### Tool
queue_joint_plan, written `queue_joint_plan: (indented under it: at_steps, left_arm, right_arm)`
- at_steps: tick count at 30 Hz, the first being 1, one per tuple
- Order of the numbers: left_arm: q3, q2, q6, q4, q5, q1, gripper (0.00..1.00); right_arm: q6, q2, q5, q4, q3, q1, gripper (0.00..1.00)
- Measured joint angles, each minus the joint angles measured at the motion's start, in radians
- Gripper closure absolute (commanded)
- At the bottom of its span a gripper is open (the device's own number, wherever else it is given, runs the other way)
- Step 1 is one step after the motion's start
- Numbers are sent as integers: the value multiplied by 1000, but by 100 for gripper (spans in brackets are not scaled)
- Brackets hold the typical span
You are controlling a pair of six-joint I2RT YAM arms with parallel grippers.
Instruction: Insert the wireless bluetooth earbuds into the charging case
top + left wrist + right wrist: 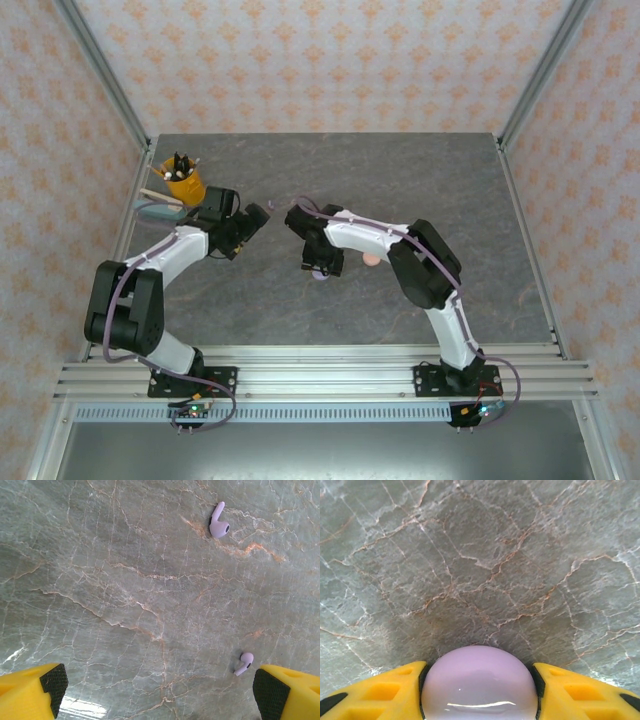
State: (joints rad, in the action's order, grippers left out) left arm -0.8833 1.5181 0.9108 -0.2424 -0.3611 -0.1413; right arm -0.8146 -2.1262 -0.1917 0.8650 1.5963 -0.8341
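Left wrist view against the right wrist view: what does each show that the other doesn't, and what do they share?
Left wrist, not right wrist: two lilac buds lying apart on the table, the far earbud and the near earbud beside one finger of the left tool, which is wide open around nothing. Right wrist, not left wrist: a round lilac case bracketed closely by the right tool; firm grip unclear. Shared: veined grey-green table, yellow fingers with black pads.

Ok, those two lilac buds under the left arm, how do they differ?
The far bud lies with its stem pointing away from the camera; the near bud points its stem back toward it. The near bud sits close beside one finger of the left pincer; the far bud lies well beyond both fingers. Both are lilac, lying loose on the table.
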Motion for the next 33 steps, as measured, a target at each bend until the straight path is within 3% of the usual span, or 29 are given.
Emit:
queue_joint_plan:
  at_steps: [17, 25, 33]
  left_arm:
    - [272, -137, -29, 198, -58, -13, 2]
    - [343, -171, -57, 324, -79, -87, 4]
    - [421, -166, -96, 488, -82, -171, 14]
  right_arm:
    - [-156, 16, -56, -53, 2, 36, 52]
    - [-226, 15, -98, -103, 35, 61, 52]
    - [-288, 10, -137, -141, 35, 89, 52]
